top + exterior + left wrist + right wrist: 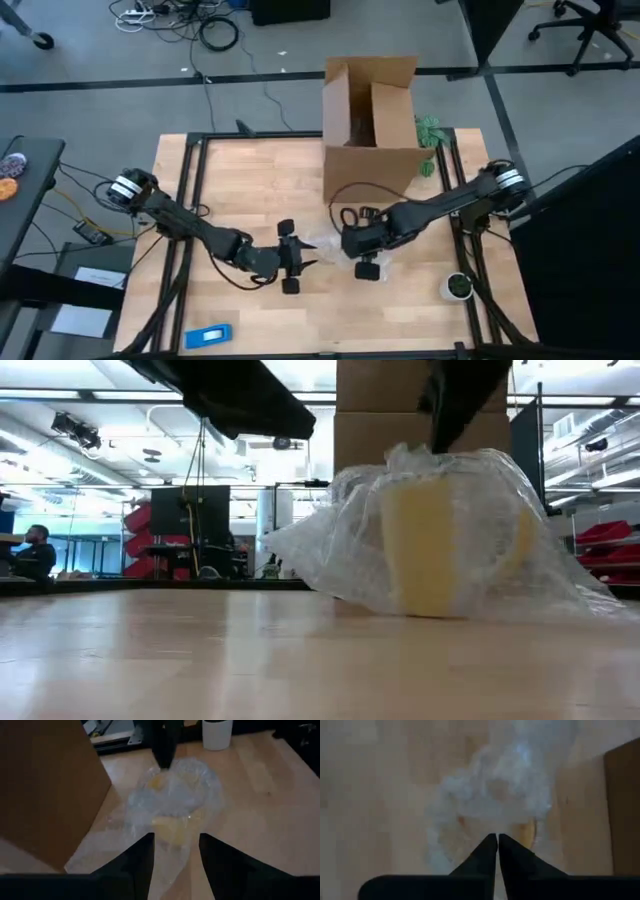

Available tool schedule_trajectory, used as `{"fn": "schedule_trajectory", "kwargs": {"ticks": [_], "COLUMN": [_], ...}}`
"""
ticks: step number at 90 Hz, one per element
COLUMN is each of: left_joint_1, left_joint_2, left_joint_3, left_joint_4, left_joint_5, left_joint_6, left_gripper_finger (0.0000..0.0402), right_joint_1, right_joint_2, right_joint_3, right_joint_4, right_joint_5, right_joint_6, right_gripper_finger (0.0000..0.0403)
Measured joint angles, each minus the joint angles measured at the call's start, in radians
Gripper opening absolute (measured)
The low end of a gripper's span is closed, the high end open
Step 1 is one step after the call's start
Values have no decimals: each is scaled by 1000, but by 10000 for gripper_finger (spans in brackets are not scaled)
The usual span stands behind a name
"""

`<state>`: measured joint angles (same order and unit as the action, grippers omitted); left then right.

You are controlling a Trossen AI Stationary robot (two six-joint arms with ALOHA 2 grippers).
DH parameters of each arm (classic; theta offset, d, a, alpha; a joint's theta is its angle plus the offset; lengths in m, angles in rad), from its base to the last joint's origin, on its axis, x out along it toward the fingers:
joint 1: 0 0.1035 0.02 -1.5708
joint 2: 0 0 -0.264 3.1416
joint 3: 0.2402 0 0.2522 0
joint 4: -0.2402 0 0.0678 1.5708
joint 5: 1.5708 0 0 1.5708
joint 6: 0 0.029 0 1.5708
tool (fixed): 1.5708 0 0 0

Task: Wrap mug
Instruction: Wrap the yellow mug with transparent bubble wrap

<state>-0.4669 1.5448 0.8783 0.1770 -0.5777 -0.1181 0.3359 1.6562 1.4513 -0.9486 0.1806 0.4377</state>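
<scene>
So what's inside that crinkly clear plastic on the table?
A mug stands upright inside the bubble wrap, showing pale yellow through it. Its handle and rim are blurred by the plastic, but I can still make them out.

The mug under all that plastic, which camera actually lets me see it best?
The low view: the mug stands side-on and fills much of the picture, pale through the bubble wrap. The left wrist view gives yellowish patches, the right wrist view a blurred rim, and the high view almost nothing between the pincers.

Glossy crinkled clear plastic wrap [440,530] lies on smooth pale wooden table [200,660].
</scene>
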Motion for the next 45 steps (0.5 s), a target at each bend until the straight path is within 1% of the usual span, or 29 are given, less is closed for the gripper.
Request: {"fn": "schedule_trajectory", "kwargs": {"ticks": [10, 20, 32, 45], "left_joint_1": [-1, -3, -14, -22], "left_joint_2": [0, 0, 0, 0], "left_joint_3": [0, 0, 0, 0], "left_joint_4": [0, -4, -45, -86], "left_joint_5": [0, 0, 0, 1], "left_joint_6": [-2, -11, -32, -51], "left_gripper_finger": [142, 142, 142, 142], "right_joint_1": [3, -4, -15, -34], "right_joint_2": [-5, 17, 92, 187], "right_joint_3": [-4, -55, -113, -152], "right_joint_4": [51, 159, 239, 239], "right_joint_5": [13, 0, -72, -96], "right_joint_6": [-4, -18, -31, -38], "right_gripper_finger": [0, 0, 0, 0]}}
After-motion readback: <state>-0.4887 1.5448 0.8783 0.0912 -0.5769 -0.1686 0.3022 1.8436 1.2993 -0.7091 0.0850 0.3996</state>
